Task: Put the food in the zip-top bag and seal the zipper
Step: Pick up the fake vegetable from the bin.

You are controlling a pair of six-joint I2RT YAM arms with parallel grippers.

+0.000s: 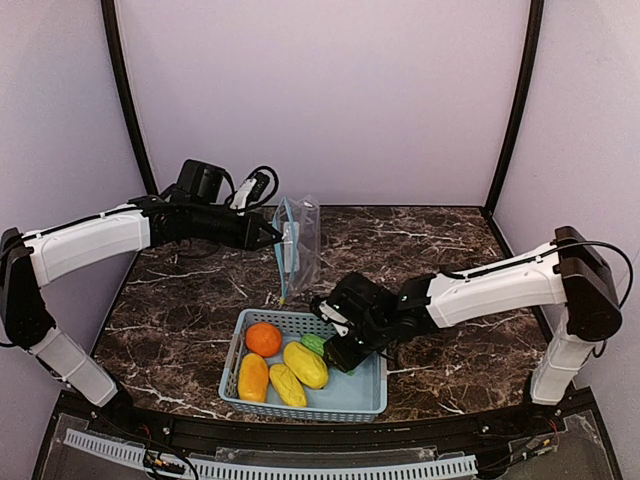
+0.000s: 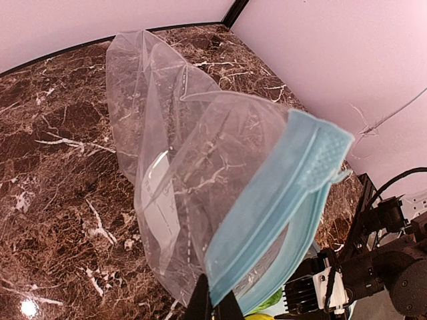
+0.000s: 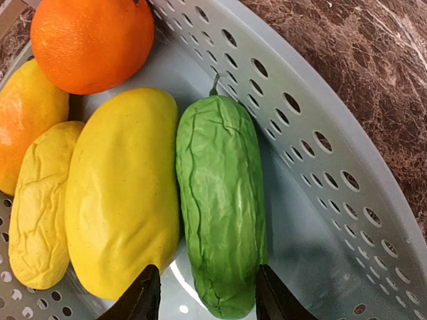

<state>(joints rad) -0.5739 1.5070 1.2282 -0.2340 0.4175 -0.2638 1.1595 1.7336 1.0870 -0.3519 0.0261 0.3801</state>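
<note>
— Right end effector (image 3: 203,297) first: what are its fingers doing?
— Spread wide, one on each side of the green pod (image 3: 220,213), low in the basket (image 3: 320,140). Its forearm stretches leftward from the right side, wrist tipped downward.
— Which way does the pod lie?
— Lengthwise away from the fingers, stem end toward the basket's rim. Beside it lie three yellow fruits (image 3: 123,200) and the orange (image 3: 93,40).
— And the left end effector (image 2: 213,305)?
— Pressed together on the zipper (image 2: 280,193). That arm reaches rightward over the desk (image 1: 180,310), holding the bag (image 2: 193,167) up beyond the basket, strip running nearly upright. Whether the bag's bottom touches the desk, I cannot tell.
</note>
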